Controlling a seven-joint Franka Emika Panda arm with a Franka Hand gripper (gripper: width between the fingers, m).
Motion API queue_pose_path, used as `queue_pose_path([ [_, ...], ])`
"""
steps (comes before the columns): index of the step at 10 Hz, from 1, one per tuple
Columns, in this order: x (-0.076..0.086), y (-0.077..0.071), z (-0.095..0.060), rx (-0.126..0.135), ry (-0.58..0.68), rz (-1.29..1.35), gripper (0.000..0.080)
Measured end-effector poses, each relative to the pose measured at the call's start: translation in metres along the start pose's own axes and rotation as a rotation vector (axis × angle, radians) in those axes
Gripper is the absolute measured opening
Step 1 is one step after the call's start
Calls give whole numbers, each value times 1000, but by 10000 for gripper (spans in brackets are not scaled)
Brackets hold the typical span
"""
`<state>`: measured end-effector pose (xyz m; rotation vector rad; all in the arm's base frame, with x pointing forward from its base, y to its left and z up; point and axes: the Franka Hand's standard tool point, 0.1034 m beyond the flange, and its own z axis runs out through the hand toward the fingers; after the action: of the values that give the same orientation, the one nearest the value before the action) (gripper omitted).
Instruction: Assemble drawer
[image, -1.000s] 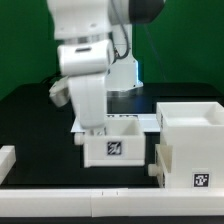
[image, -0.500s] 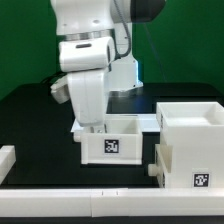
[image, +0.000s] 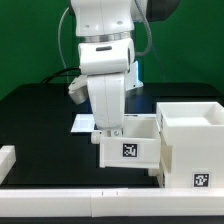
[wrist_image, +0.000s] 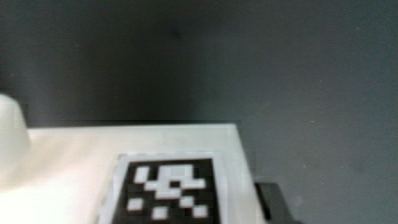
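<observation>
In the exterior view my gripper (image: 110, 130) is shut on the back wall of a small white drawer tray (image: 128, 148) with a square tag on its front. The tray hangs close beside the large white shell (image: 192, 135) on the exterior view's right, almost touching it. A lower white part with a small knob (image: 156, 172) sticks out at the shell's left foot. In the wrist view a white tagged surface (wrist_image: 175, 188) fills the lower part, with one dark finger (wrist_image: 267, 205) beside it over the black table.
The marker board (image: 84, 122) lies flat behind the tray. A low white rail (image: 100, 205) runs along the table's front edge and a white block (image: 6, 160) stands at the exterior view's left. A green backdrop stands behind the black table.
The arm has carried the tray toward the exterior view's right, from the table's middle to right beside the shell. The shell has not moved.
</observation>
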<state>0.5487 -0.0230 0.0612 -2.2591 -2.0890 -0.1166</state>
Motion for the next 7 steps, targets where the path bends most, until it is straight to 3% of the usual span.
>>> queue_pose_path([
  [7,8,0,5,4,6,-11,38],
])
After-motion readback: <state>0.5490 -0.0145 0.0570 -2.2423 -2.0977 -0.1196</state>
